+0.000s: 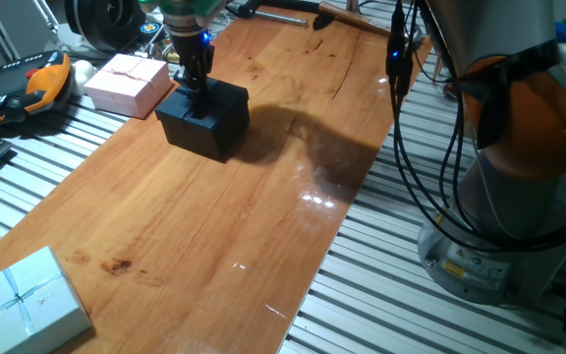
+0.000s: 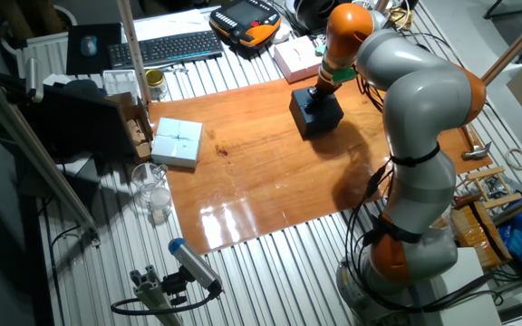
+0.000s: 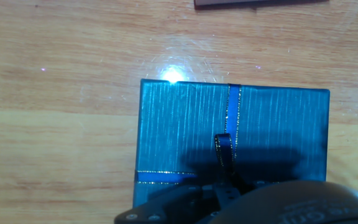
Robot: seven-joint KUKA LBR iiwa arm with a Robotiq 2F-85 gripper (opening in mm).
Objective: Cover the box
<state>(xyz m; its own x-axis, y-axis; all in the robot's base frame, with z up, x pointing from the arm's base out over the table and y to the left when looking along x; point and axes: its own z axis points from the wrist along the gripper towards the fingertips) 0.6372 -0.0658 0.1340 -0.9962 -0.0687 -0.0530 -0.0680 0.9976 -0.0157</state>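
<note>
The black box (image 1: pixel 204 118) stands on the wooden table at the far left, with its ribboned lid (image 3: pixel 179 130) sitting flat on top and closing it. It also shows in the other fixed view (image 2: pixel 315 113). My gripper (image 1: pixel 197 87) points straight down onto the middle of the lid. Its narrow fingers are together on the lid's upright ribbon loop (image 3: pixel 224 148). In the hand view the lid looks blue and fills the lower middle. The box's inside is hidden.
A pink ribboned box (image 1: pixel 126 84) lies just left of the black box. A pale blue ribboned box (image 1: pixel 23 300) lies at the near left corner. A teach pendant (image 1: pixel 37 88) and a keyboard (image 2: pixel 166 45) lie off the table's edge. The robot base (image 1: pixel 519 147) stands at the right.
</note>
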